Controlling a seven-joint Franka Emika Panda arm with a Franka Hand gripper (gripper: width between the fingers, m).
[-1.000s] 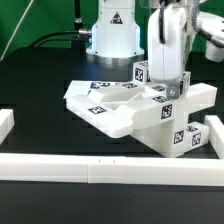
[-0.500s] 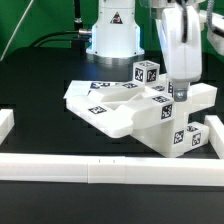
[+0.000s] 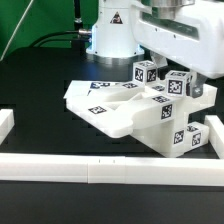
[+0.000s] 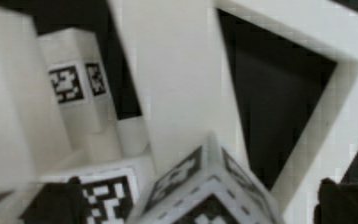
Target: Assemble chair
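Observation:
The chair's white parts lie joined in a cluster [image 3: 125, 112] mid-table, with a cut-out frame [image 3: 203, 96] on the exterior view's left. Two tagged blocks stand on top, one [image 3: 147, 72] further back and one [image 3: 178, 85] nearer the front. My arm [image 3: 185, 40] hangs just above them; its fingers are not distinct in this view. In the wrist view my gripper [image 4: 202, 205] is open. Its dark fingertips [image 4: 57, 203] stand well clear on either side of a tagged block [image 4: 211, 185]. The cut-out frame [image 4: 274, 60] and a tagged post [image 4: 78, 80] lie beyond.
A long white border rail [image 3: 110, 168] runs along the front, with a short rail piece [image 3: 5, 125] at the exterior view's left. The robot's base [image 3: 112, 35] stands at the back. A small tagged block [image 3: 190, 135] sits at the cluster's front right.
My gripper has opened above the cluster. The tagged block nearer the front, covered by the fingers before, now stands free.

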